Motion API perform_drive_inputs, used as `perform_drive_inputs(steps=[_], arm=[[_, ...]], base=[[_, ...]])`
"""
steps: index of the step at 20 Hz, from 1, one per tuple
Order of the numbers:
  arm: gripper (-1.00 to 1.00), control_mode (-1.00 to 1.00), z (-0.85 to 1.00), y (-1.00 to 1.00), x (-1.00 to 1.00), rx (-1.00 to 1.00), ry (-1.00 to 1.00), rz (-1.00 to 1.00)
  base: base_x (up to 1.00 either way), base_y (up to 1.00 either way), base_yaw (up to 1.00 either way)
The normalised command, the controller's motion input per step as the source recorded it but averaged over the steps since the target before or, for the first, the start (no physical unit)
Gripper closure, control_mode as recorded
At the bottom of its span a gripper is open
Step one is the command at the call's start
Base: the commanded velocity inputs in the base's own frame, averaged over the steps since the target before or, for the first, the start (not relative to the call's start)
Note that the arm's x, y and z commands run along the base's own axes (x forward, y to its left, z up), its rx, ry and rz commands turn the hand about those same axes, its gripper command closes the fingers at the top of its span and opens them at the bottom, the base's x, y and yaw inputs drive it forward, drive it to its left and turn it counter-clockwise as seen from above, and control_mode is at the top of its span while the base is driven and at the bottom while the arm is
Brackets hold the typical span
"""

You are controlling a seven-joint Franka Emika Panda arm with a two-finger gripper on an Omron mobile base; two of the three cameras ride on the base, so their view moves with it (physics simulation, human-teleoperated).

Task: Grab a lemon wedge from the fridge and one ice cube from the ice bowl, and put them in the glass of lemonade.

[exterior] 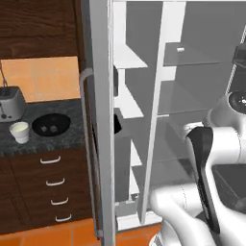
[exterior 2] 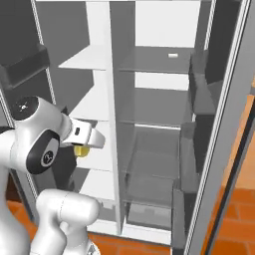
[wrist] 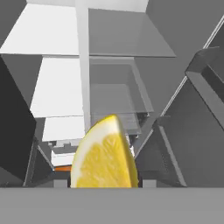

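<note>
Dark wooden cabinets (exterior: 45,182), granite counter (exterior: 43,139), orange floor (exterior: 53,235).

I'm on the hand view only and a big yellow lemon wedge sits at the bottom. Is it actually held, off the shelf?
Observer: Right base view: the bright yellow lemon wedge hangs under the gripper, seemingly clear of the shelves.
Operator: Where's the lemonade?
Observer: Left base view: the small whitish tapered cup stands on the dark speckled counter, left of the open grey fridge.
Operator: And the ice?
Observer: The shallow round black bowl sits just right of that cup.
</note>
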Motion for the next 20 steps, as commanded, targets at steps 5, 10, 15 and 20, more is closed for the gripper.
perform_drive_inputs(steps=[5,10,15,20], arm=[[1.00,1.00,0.00,0.00,0.00,0.00,0.00,0.00],[1.00,1.00,0.00,0.00,0.00,0.00,0.00,0.00],[1.00,1.00,0.00,0.00,0.00,0.00,0.00,0.00],[1.00,1.00,0.00,0.00,0.00,0.00,0.00,0.00]], base=[[-0.34,0.67,-0.60],[-0.90,0.15,-0.60],[-1.00,0.38,-0.56],[-0.30,0.46,-0.63]])
